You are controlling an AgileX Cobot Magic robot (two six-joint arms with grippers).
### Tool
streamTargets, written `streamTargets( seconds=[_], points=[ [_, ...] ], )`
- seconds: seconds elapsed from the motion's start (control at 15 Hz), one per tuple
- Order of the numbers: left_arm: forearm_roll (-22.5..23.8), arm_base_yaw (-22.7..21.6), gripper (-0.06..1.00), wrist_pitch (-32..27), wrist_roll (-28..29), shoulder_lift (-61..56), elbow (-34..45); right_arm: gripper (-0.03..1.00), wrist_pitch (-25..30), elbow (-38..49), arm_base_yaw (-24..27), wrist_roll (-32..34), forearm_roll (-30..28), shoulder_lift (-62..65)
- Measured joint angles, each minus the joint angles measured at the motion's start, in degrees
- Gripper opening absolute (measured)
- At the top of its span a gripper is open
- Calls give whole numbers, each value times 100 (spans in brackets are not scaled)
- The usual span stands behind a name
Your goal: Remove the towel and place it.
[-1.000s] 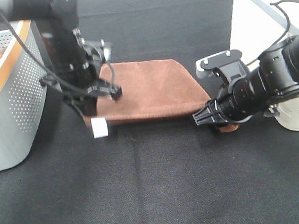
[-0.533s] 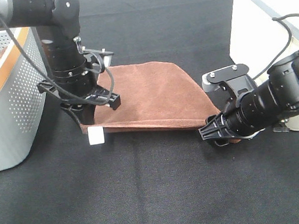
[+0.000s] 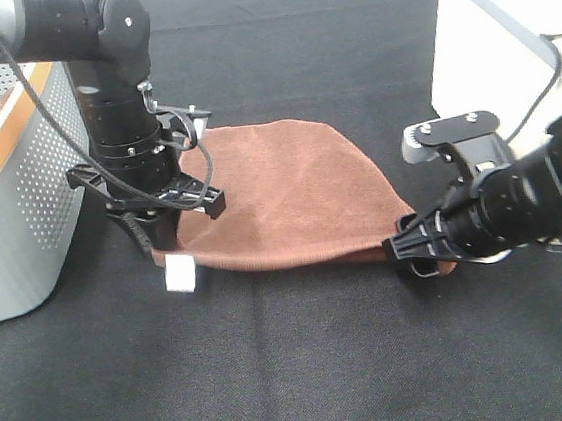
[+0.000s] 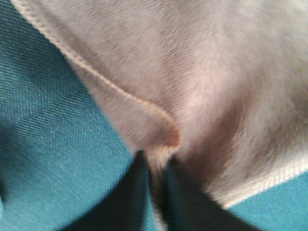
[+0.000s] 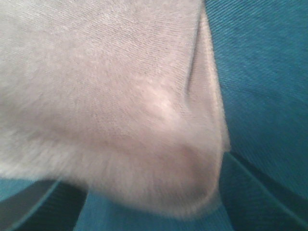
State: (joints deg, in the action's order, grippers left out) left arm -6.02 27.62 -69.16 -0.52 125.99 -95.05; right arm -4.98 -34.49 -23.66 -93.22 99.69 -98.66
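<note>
Lying only partly on the black cloth of the desk [image 3: 298, 370], the towel [image 3: 279, 196] sits near its middle. The left gripper [image 4: 155, 166] pinches one corner between nearly closed jaws. The right gripper [image 5: 149, 195] has wide open jaws around the opposite corner. A grey perforated basket [image 3: 18, 198] stands at the left edge.

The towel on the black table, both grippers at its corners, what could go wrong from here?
The left gripper has towel hem between nearly closed fingers, so lifting away could drag that corner. The right gripper, open around the other corner, might snag it too. The white tag lies near the left gripper.
</note>
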Motion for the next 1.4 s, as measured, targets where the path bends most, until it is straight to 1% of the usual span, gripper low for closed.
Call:
streamTargets(
  seconds=[0.07,0.2,0.67,0.87,1.0,1.13,1.2,1.27,1.33,1.4],
  points=[
    [-23,0,31,0,6,-6,57,72,0,92,0,34,0,86],
    [-46,6,48,-11,6,-86,235,72,23,372,0,115,0,264],
    [-115,6,55,-17,6,-728,241,72,46,779,0,413,23,1014],
    [-115,6,56,-17,6,-1077,241,72,46,945,0,413,23,1375],
    [-115,6,56,-17,6,-1547,241,72,246,957,0,384,40,1730],
    [-109,6,56,-17,6,-2034,241,72,613,957,0,315,23,1960],
    [-109,6,56,-23,6,-2269,241,72,773,957,0,315,-143,2034],
    [-109,6,56,-23,6,-2659,241,72,900,957,0,481,-579,2091],
    [-109,6,56,-29,6,-2876,241,72,957,957,0,722,-894,2097],
    [-109,6,56,-29,6,-2876,241,72,957,957,0,722,-894,2097]
  ],
)
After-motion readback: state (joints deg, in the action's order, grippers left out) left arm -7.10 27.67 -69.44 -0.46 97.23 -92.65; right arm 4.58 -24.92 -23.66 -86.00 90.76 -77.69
